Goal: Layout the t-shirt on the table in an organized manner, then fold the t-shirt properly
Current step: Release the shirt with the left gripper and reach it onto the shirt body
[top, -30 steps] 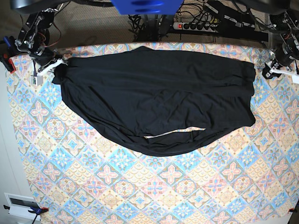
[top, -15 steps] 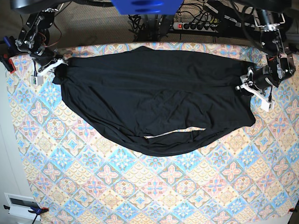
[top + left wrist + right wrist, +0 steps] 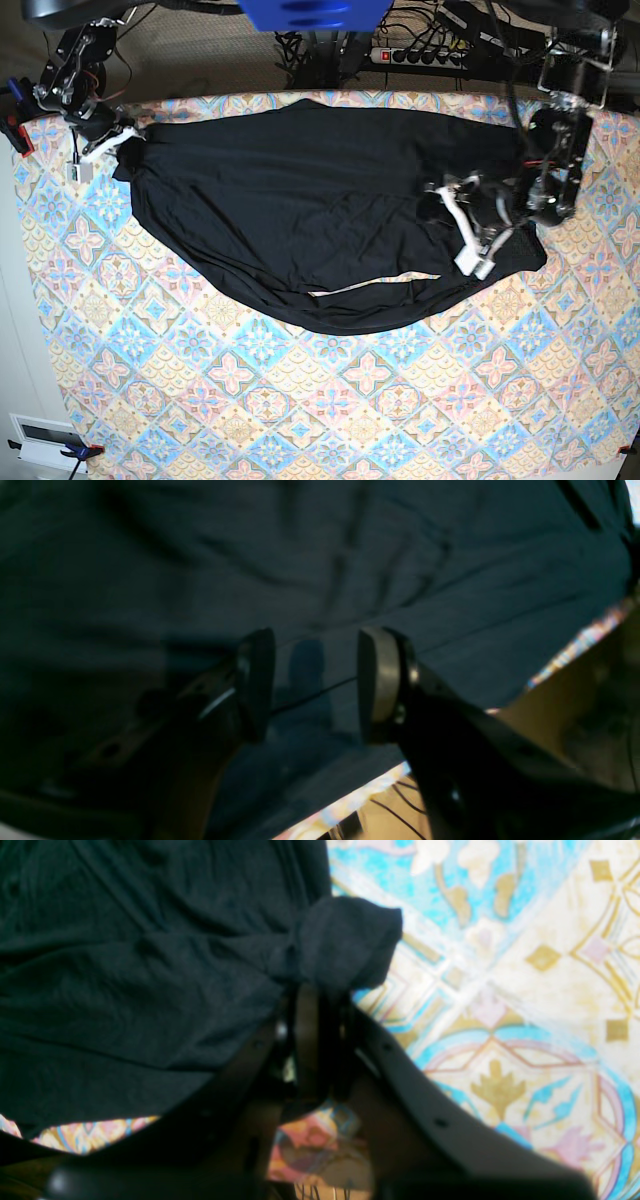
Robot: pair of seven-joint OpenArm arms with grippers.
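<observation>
A bunched corner of the t-shirt (image 3: 150,965) is pinched by the closed right gripper (image 3: 320,990), while the left gripper (image 3: 315,680) is held open and empty above the fabric.

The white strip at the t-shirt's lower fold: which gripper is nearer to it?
Left. The left gripper hangs open over the t-shirt, just up and right of the white strip. The right gripper is shut on the shirt's far corner.

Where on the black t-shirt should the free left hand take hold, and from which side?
Probably at the t-shirt's loose edge on the base view's right, coming in from that side. The right hand already pinches the opposite corner, and the open left hand hovers over flat mid-cloth, which offers no edge to pinch.
</observation>
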